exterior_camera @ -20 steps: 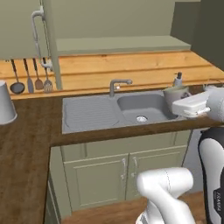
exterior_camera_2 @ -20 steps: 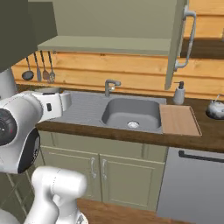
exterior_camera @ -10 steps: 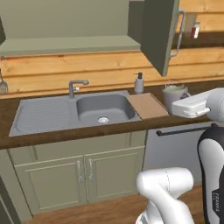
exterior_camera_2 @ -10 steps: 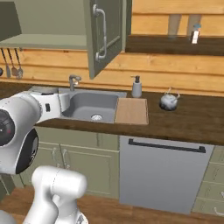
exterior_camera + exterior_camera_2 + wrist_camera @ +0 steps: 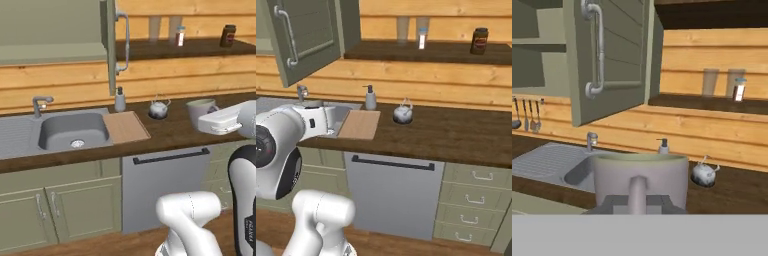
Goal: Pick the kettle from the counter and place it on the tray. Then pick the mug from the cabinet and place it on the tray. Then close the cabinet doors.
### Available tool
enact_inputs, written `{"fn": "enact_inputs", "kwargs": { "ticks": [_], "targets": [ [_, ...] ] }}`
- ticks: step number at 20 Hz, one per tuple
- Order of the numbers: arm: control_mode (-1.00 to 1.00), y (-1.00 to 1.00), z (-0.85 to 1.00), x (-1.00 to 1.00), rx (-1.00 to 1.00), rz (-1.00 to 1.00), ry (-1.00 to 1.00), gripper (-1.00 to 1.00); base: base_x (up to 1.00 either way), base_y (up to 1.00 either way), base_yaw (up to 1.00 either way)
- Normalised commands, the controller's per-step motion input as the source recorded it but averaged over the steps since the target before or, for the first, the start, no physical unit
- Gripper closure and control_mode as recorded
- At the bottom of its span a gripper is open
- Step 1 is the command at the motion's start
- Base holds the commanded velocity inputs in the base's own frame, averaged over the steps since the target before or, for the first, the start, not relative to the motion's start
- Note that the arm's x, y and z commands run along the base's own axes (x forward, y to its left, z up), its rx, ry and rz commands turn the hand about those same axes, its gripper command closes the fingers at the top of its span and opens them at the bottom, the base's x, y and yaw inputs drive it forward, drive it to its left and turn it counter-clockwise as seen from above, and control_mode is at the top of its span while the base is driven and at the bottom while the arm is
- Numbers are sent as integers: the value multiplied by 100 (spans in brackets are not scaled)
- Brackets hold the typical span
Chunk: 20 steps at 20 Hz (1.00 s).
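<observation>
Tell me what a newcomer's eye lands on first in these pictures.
The open cabinet door with its long bar handle hangs above the sink, swung out over the counter. A shiny silver kettle sits on the dark counter just right of the pale wooden tray. In the hand view, a large pale mug looms close in front of the camera.

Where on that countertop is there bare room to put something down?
The tray lies bare between the sink and the kettle. To the right of the kettle, the counter runs bare. It is tighter behind the tray, where the soap dispenser stands.
</observation>
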Motion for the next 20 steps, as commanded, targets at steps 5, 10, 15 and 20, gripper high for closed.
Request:
{"fn": "enact_inputs", "kwargs": {
  "ticks": [5,10,15,20],
  "targets": [
    [100,0,0,0,0,0,0,100,57,-29,4],
    [100,0,0,0,0,0,0,100,60,0,13],
    [100,0,0,0,0,0,0,100,64,-11,15],
    [100,0,0,0,0,0,0,100,64,-3,15]
  ]
}}
